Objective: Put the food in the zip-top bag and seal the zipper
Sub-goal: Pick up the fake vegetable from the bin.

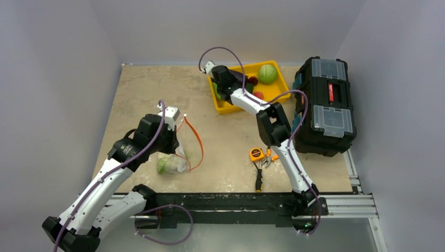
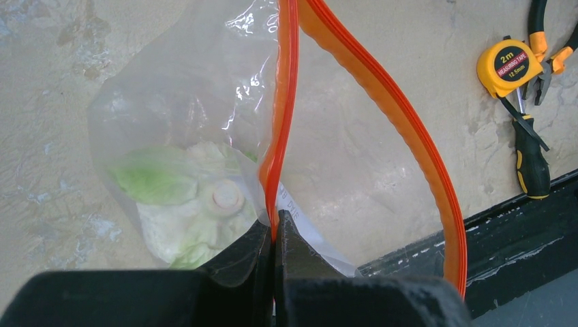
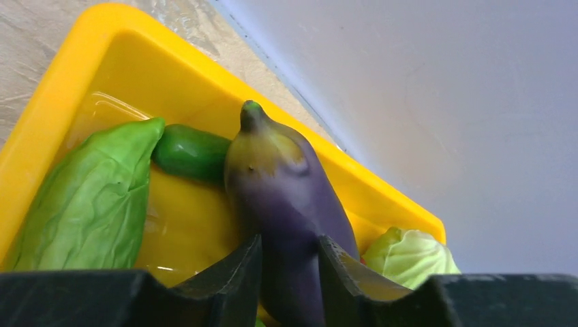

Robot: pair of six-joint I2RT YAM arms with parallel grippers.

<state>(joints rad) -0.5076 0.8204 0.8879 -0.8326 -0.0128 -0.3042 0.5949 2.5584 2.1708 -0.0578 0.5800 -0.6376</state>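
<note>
On the left gripper [image 2: 274, 235], the jaws are pinched shut on the zipper [image 2: 283, 102] of the zip-top bag [image 2: 170, 102], in which a cauliflower [image 2: 184, 204] is held. Farther off, in the yellow tray [image 3: 75, 75], the eggplant [image 3: 279, 184] is between the closing jaws of the right gripper [image 3: 290, 246].

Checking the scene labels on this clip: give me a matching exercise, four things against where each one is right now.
Things:
1. eggplant
2. cauliflower
3. tape measure
4. zipper

Places:
A. pinched in the left gripper
B. on the table beside the pliers
C. inside the zip-top bag
D. in the yellow tray, between the closing jaws of the right gripper

Pairs: 1-D, 2-C, 3-B, 4-A
</note>
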